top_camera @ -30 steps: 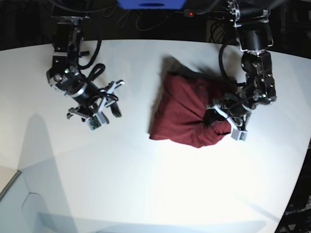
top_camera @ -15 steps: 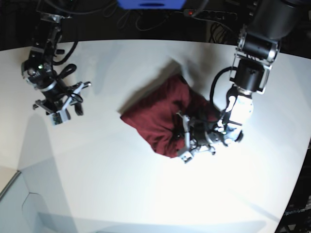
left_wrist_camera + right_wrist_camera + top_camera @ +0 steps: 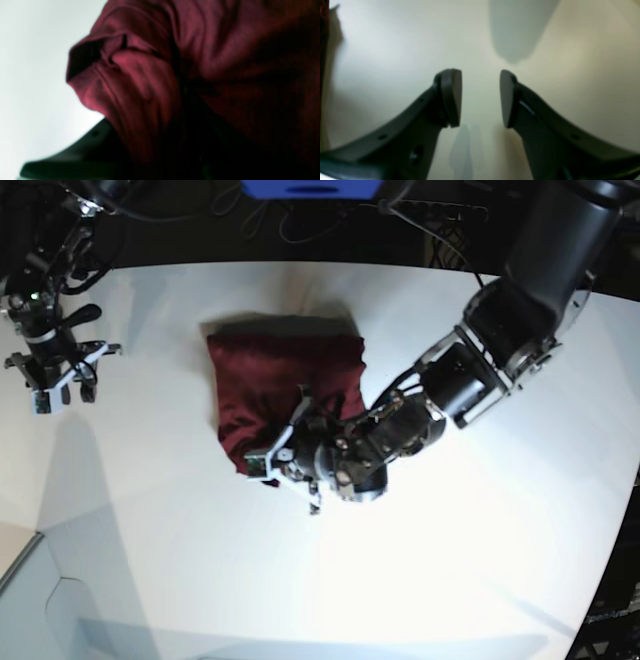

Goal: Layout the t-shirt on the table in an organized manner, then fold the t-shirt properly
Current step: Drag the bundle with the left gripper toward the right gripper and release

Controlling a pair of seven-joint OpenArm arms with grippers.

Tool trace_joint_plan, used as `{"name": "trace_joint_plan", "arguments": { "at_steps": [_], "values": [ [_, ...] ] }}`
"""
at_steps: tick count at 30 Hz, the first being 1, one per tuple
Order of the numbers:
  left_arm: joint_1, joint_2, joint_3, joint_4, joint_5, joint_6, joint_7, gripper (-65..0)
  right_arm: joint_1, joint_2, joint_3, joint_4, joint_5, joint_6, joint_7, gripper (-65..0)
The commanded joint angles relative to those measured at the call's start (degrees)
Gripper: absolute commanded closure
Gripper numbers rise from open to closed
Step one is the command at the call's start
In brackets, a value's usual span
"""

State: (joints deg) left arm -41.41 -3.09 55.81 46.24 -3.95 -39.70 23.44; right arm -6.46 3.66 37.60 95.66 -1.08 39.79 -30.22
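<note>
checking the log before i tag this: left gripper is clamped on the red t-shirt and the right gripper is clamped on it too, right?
Not quite. The left gripper is shut on the t-shirt, but the right gripper holds nothing: the right wrist view shows its jaws open over bare table, far from the shirt in the base view.

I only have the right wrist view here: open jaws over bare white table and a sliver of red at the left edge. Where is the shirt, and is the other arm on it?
Observer: The t-shirt lies bunched mid-table; the left gripper sits at its near edge.
Operator: Holding it?
Observer: Yes, the left wrist view shows fabric gathered between the jaws.
Operator: And my arm?
Observer: The right gripper hangs open far off near the table edge, well clear of the shirt.
</note>
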Motion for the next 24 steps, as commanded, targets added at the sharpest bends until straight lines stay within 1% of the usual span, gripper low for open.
{"name": "trace_joint_plan", "arguments": {
  "at_steps": [1, 4, 7, 8, 10, 14, 16, 18, 20, 24],
  "values": [
    [-2.15, 1.11, 1.02, 0.57, 1.88, -0.3, -0.36, -0.5, 0.17, 0.51, 0.15, 1.0, 1.21, 0.21, 1.34, -25.5],
    [-2.24, 2.96, 3.66, 0.49, 8.12, -0.3, -0.1, -0.5, -0.71, 0.51, 0.24, 1.09, 1.21, 0.21, 1.34, -25.4],
    [-2.06, 4.1, 3.05, 0.4, 14.1, -0.3, -0.01, -1.1, -1.23, 0.51, 0.24, 1.35, 1.21, 0.21, 1.34, -25.3],
    [-1.98, 4.28, 2.61, 0.4, 15.07, -0.3, -0.01, -2.9, -1.23, 0.51, 0.33, 1.35, 1.21, 0.21, 1.34, -25.3],
    [-1.36, 4.28, 1.38, 0.4, 15.24, -0.3, 0.07, -10.2, -1.32, 0.43, 0.33, 1.35, 1.21, 0.21, 1.34, -25.3],
    [-1.27, 4.19, -1.61, 0.4, 15.51, -0.3, 0.07, -31.1, -1.94, 0.34, 0.33, 1.35, 1.21, 0.21, 1.34, -25.3],
    [-1.27, 4.02, -2.58, 0.49, 15.51, -0.3, 0.07, -37.1, -1.94, -0.28, 0.33, 1.35, 1.21, 0.21, 1.34, -25.3],
    [-1.36, 3.93, -4.34, 0.84, 15.51, -0.3, -0.01, -39.2, -1.94, -0.36, 0.33, 1.35, 1.21, 0.21, 1.34, -25.3],
    [-1.62, 3.93, -7.06, 1.45, 15.51, -0.3, -0.1, -39.6, -1.94, -0.36, 0.33, 1.35, 1.21, 0.21, 1.34, -25.3],
    [-1.71, 3.75, -14.89, 7.78, 15.51, -0.3, -0.01, -39.8, -1.94, -0.36, 0.33, 1.35, 1.21, 0.21, 1.34, -25.3]
  ]
}}
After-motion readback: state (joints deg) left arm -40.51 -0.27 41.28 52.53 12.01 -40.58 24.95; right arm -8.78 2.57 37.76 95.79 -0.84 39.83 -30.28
